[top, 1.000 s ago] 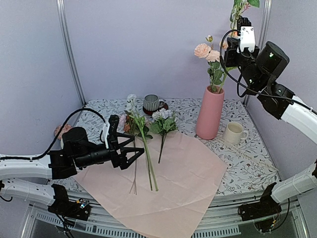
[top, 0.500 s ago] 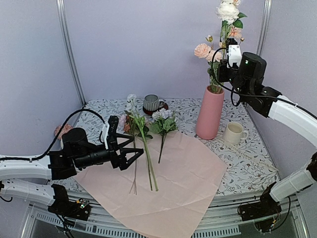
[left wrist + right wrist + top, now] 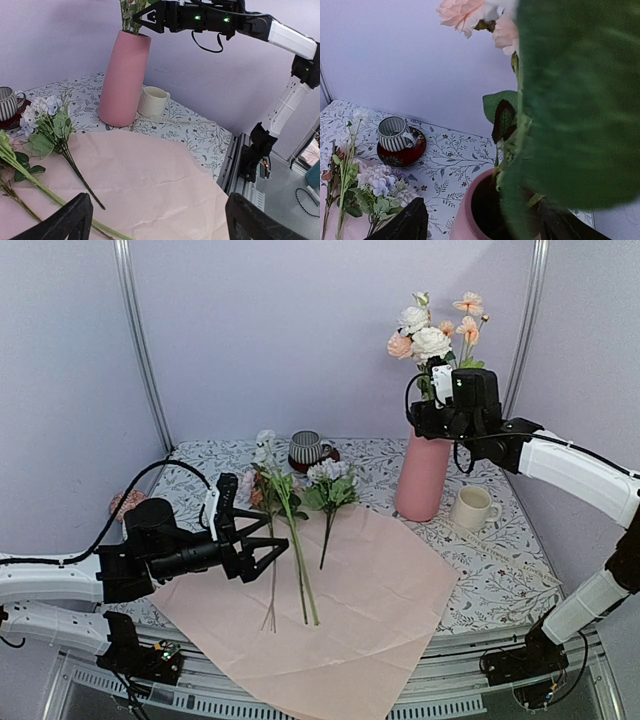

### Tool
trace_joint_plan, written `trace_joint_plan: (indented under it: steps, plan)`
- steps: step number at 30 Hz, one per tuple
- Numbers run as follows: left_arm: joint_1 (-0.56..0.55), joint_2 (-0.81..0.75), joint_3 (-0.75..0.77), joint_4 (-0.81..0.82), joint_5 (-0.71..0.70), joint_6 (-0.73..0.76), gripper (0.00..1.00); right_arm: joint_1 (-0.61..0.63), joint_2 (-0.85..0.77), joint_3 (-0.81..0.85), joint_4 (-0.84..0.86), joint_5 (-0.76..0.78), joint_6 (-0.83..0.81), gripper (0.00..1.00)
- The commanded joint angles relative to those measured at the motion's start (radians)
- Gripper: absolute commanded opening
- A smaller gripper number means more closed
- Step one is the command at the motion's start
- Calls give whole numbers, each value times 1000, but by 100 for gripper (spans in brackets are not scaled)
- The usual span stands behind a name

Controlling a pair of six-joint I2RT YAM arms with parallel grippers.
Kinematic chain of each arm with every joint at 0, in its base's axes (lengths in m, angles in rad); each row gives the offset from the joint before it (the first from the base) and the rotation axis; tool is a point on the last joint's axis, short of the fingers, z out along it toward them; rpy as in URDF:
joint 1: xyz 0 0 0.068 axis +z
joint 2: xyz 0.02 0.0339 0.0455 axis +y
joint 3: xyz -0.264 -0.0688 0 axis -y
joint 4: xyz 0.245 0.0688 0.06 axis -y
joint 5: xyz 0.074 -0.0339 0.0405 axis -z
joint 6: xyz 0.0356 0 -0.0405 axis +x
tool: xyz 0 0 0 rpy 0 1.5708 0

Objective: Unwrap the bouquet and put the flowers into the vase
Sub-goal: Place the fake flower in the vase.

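Between the open jaws of our right pincer (image 3: 485, 220), flowers (image 3: 430, 335) stood in the vase (image 3: 423, 475), while our left pincer (image 3: 160, 222) hovered open over the paper (image 3: 360, 610).

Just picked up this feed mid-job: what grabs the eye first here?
The tall pink vase at the back right, already holding peach and white flowers, with the right gripper open around their stems just above its mouth. Next, the pale pink paper spread flat in the middle with several loose stems lying on it, the open left gripper hovering over them.
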Motion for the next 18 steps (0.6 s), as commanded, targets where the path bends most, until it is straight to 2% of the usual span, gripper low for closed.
trace_joint_plan:
  steps: [1,12,15,18]
  plan:
    - [-5,9,3,-19,-34,-9,95,-2,-71,16,-88,-80,31,78]
    - [4,56,26,-114,-183,-90,98,1,-284,-81,-192,-472,93,82]
    - [6,52,20,-116,-190,-103,98,27,-332,-129,-168,-547,95,83]
    - [6,61,19,-120,-184,-103,98,75,-370,-221,-72,-585,78,83]
